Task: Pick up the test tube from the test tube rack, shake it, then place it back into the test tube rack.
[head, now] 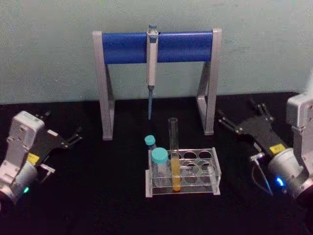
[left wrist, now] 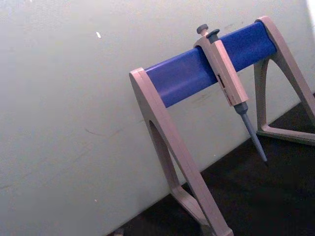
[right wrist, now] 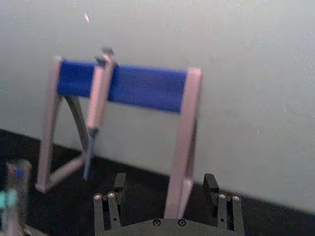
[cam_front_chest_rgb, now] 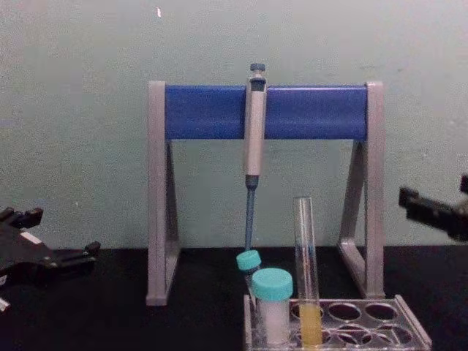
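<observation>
Test tube (head: 174, 154) upright in test tube rack (head: 215, 171), centre-low of head view, beside teal-capped vial (head: 159, 166). Left gripper (head: 73, 138) mid-left, right gripper (head: 239, 125) mid-right; both spread open, empty, well apart from rack. Glass likely light, slippery, fragile; grip bare upper section above liquid.

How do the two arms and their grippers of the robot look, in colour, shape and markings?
Both arms end in a light grey, boxy wrist housing carrying a black gripper with thin black fingers. The left gripper has a small yellow label and a green light near its wrist. The right gripper also bears a yellow label, with a blue light and a thin grey cable looping beside its rounded silver wrist.
</observation>
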Robot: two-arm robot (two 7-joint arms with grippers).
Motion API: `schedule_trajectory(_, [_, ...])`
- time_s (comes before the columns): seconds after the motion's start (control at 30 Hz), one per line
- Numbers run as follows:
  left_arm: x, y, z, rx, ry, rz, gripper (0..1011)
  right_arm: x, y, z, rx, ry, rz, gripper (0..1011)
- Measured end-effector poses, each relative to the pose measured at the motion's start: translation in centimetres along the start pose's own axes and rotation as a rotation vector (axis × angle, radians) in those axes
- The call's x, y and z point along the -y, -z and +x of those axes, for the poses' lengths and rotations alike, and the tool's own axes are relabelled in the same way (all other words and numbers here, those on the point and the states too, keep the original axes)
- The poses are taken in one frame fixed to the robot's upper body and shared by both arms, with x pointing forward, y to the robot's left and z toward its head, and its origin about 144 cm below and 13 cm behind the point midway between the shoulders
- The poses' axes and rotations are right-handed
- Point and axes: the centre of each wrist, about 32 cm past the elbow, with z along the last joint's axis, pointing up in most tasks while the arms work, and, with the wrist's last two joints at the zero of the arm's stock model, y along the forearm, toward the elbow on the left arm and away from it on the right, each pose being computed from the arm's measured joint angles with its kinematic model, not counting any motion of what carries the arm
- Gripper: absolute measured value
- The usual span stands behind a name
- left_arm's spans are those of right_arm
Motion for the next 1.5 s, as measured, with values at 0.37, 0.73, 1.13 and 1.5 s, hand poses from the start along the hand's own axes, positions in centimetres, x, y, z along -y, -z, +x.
schedule_trajectory(0.37, [0.0, 0.0, 0.0, 0.0, 0.0, 0.0, 1001, 0.8, 3.1, -0.5, -0.038, 0.06, -0.112, 1000])
schedule_trajectory(0.73, [0.0, 0.0, 0.0, 0.0, 0.0, 0.0, 1001, 1.2, 4.9, -0.6, -0.059, 0.099, -0.187, 1000])
schedule_trajectory(1.13, [0.0, 0.0, 0.0, 0.0, 0.0, 0.0, 1001, 1.3, 5.4, -0.6, -0.064, 0.099, -0.212, 1000])
schedule_trajectory(1.5, [0.0, 0.0, 0.0, 0.0, 0.0, 0.0, 1001, 1.2, 5.3, -0.6, -0.062, 0.098, -0.208, 1000])
